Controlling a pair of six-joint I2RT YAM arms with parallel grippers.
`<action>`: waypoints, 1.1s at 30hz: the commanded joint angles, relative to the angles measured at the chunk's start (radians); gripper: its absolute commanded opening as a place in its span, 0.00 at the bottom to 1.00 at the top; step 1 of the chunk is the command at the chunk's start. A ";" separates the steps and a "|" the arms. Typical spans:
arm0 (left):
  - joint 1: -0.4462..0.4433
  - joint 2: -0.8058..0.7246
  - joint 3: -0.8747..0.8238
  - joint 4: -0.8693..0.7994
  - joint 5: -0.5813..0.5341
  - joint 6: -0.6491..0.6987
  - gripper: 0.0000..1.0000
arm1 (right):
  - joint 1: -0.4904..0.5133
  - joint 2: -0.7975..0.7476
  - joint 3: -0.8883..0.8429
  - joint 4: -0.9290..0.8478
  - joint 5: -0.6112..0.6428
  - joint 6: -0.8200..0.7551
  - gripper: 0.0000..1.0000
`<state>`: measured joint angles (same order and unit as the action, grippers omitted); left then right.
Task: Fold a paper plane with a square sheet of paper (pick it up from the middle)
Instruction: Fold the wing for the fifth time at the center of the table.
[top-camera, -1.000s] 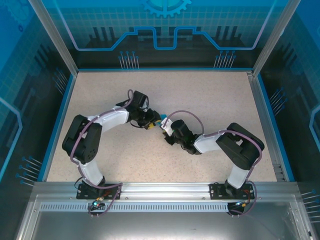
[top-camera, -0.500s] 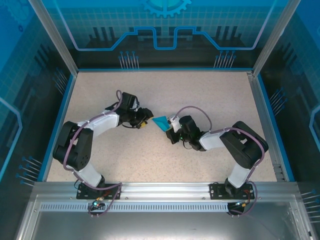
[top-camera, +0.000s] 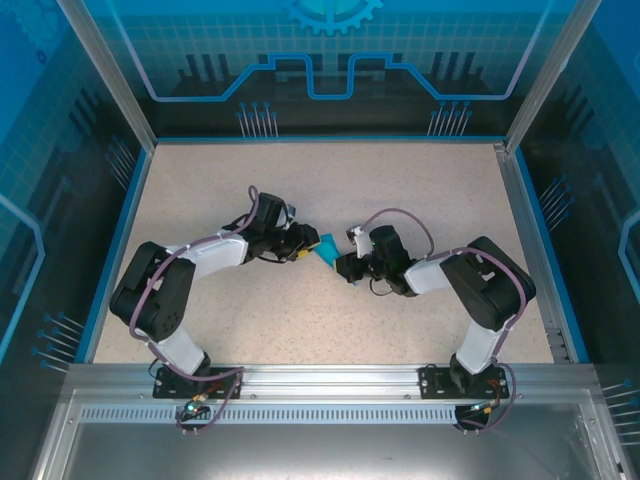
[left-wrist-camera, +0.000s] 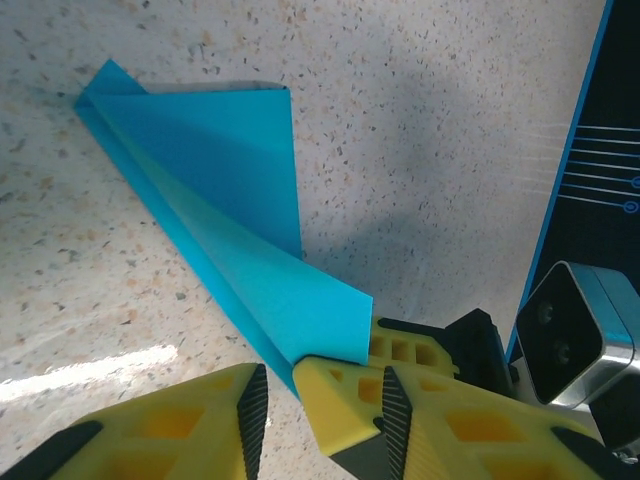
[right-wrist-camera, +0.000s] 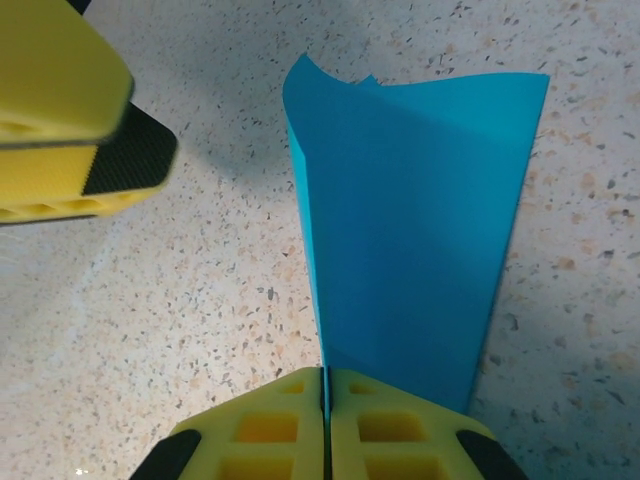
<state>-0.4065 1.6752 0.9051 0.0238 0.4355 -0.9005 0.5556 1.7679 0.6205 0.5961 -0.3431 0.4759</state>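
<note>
Between fingers (right-wrist-camera: 262, 438) of the right pincer (right-wrist-camera: 326, 385), the paper plane (right-wrist-camera: 410, 230)

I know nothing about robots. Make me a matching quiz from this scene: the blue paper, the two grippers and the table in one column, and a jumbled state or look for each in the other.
Column one:
1. blue paper
2. left gripper
3. right gripper
4. table

Column two:
a. shut on the paper's edge
b. speckled beige
c. jaws apart, close to the paper
d. folded into a pointed shape

Pairs: 1-d, 2-c, 3-a, 4-b
</note>
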 joint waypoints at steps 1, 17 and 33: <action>-0.013 0.029 -0.003 0.044 0.032 -0.011 0.37 | -0.022 0.018 -0.019 0.040 -0.058 0.065 0.05; -0.047 0.097 0.018 0.091 0.063 -0.016 0.34 | -0.067 0.067 0.007 -0.022 -0.146 0.188 0.06; -0.060 0.156 0.055 0.099 0.095 0.000 0.32 | -0.106 0.124 0.063 -0.121 -0.205 0.276 0.06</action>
<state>-0.4576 1.8191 0.9287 0.1112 0.4957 -0.9165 0.4744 1.8572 0.6708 0.5327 -0.5400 0.7216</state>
